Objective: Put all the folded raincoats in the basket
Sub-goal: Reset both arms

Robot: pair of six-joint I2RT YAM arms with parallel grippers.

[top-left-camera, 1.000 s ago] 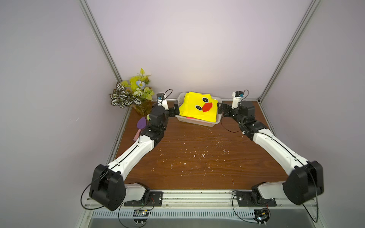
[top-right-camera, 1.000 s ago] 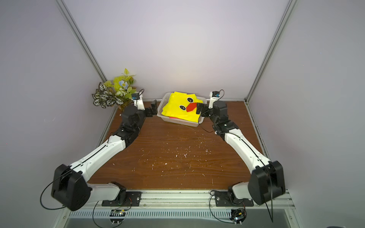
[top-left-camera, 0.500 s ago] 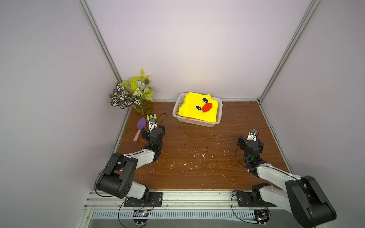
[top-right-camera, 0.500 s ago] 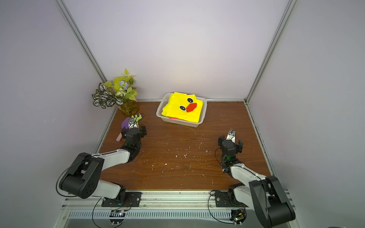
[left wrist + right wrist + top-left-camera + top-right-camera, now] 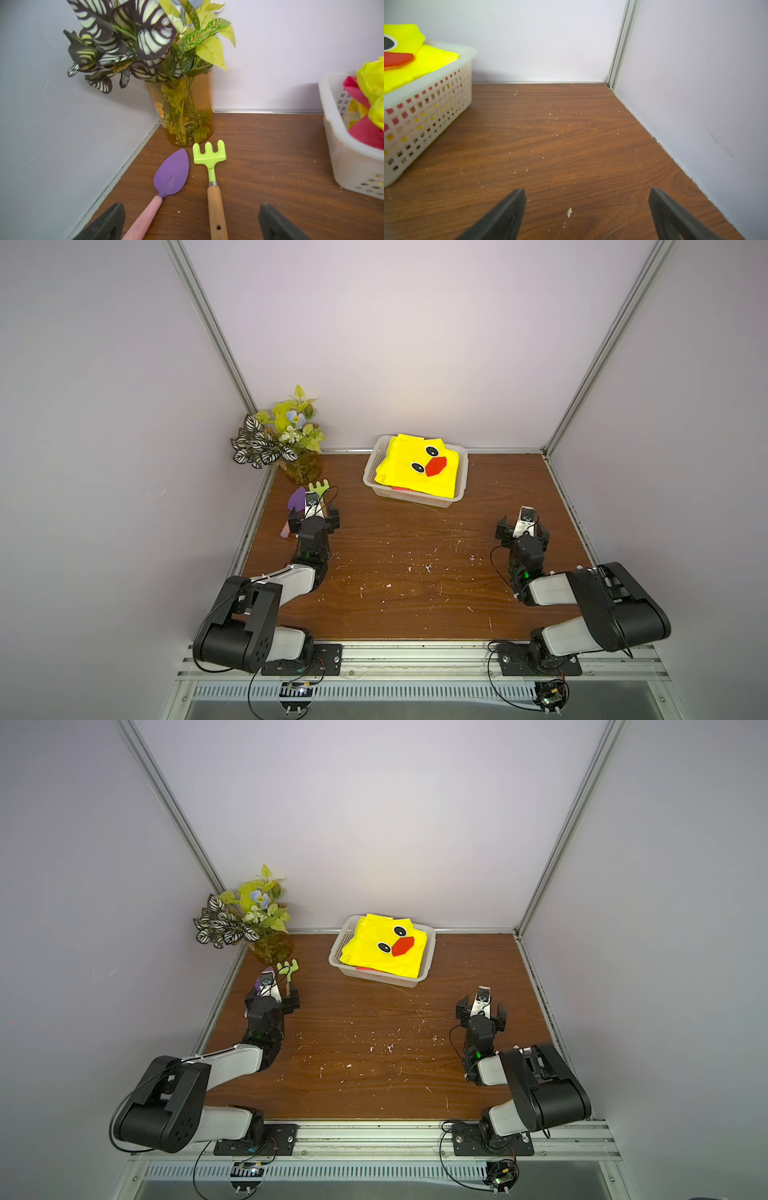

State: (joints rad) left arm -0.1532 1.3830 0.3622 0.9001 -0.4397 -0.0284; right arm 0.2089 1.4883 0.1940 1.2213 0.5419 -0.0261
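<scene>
Jaws gape empty on my left gripper (image 5: 314, 517) and right gripper (image 5: 523, 527); raincoat (image 5: 419, 468) sits in basket (image 5: 370, 466), well apart.

Yellow raincoat (image 5: 405, 479), red beak (image 5: 435, 466), black eyes (image 5: 417, 467); white basket (image 5: 415, 501); purple trowel (image 5: 172, 172); green rake (image 5: 208, 155).

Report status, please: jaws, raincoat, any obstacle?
Both jaws open, empty, away from basket. Folded raincoat lies inside it. Purple trowel and green rake lie under left jaws, ungripped; nothing blocks basket.
</scene>
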